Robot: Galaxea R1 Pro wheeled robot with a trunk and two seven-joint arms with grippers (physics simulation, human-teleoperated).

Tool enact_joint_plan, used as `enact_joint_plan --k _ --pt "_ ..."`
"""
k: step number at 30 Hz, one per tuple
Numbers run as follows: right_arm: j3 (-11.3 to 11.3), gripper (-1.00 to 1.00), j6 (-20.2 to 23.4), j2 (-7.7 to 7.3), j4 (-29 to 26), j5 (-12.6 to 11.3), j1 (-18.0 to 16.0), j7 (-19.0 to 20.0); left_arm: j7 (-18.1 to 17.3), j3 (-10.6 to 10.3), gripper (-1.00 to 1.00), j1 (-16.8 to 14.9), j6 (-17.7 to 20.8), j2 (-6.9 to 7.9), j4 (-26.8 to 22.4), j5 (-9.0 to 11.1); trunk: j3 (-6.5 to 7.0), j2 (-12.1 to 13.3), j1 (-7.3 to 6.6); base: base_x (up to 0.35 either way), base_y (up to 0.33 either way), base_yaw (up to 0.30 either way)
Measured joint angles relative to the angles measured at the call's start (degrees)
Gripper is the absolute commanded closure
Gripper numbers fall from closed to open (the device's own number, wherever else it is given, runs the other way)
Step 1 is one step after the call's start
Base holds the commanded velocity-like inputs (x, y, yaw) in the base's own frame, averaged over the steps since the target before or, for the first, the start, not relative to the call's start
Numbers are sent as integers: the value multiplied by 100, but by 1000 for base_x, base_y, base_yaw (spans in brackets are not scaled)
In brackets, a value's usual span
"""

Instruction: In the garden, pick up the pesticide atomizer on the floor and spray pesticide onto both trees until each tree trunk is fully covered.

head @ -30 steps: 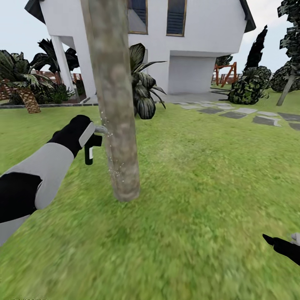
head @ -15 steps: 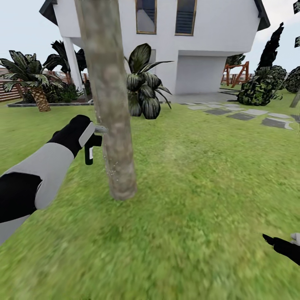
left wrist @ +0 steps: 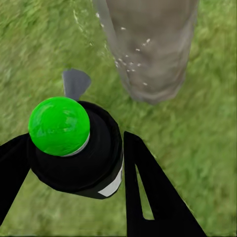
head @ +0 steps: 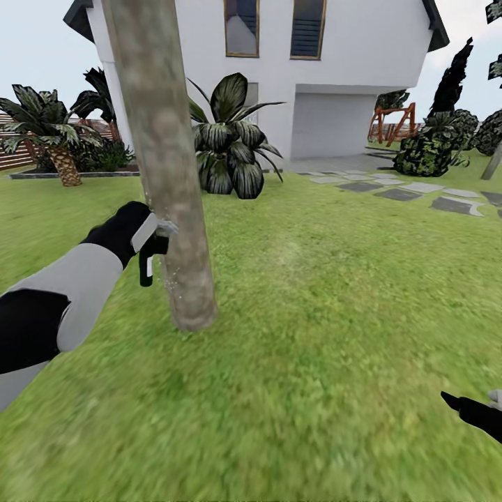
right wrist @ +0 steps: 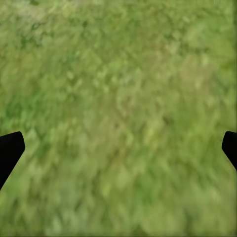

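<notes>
The left gripper (head: pixel 143 233), jaws clamped on the atomizer (head: pixel 151 252), aims its nozzle at the trunk (head: pixel 167 209) to mist it; right jaws spread empty.

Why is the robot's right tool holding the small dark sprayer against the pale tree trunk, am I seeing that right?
Not quite: the head view shows the left tool, not the right, holding the small dark pistol-shaped sprayer against the pale grey-brown tree trunk. The right tool hangs open over the grass.
</notes>
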Motion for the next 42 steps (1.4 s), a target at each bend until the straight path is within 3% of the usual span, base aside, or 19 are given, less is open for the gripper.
enact_joint_plan --k 3,5,20,22,25,28,32,33,34,42 --pt "0 -100 0 0 0 0 0 0 -24 1 100 2 -85 -4 469 0 0 0 0 -1 -2 0" --pt "0 -100 0 0 0 0 0 0 -35 4 100 90 -396 -10 828 -2 -1 0 0 0 0 0" --pt "9 -100 0 0 0 0 0 0 -51 0 100 1495 -1859 -30 936 5 0 0 0 0 0 0" --pt "9 -100 0 0 0 0 0 0 -213 5 100 1589 -2046 -32 935 10 0 0 0 0 0 0" --pt "9 -100 0 0 0 0 0 0 -1052 21 100 1639 -2296 -17 914 -2 1 -1 -1 0 0 0" --pt "9 -100 0 0 7 0 0 0 -1142 28 100 1631 -2213 12 714 -41 1 -1 -1 0 0 0" --pt "9 -100 0 0 9 0 0 0 -1154 33 100 1594 -807 118 -539 -44 2 -1 -1 0 0 0" --pt "9 -100 0 0 8 0 0 0 -1146 37 100 1585 -331 129 -1082 -68 1 0 0 0 0 0" --pt "9 -100 0 0 8 0 0 0 -1137 40 100 1573 -139 131 -1442 -44 2 -2 -2 0 0 0" --pt "9 -100 0 0 9 0 0 -8 -1118 41 100 812 22 204 -1619 -98 1 -1 -1 0 0 0"
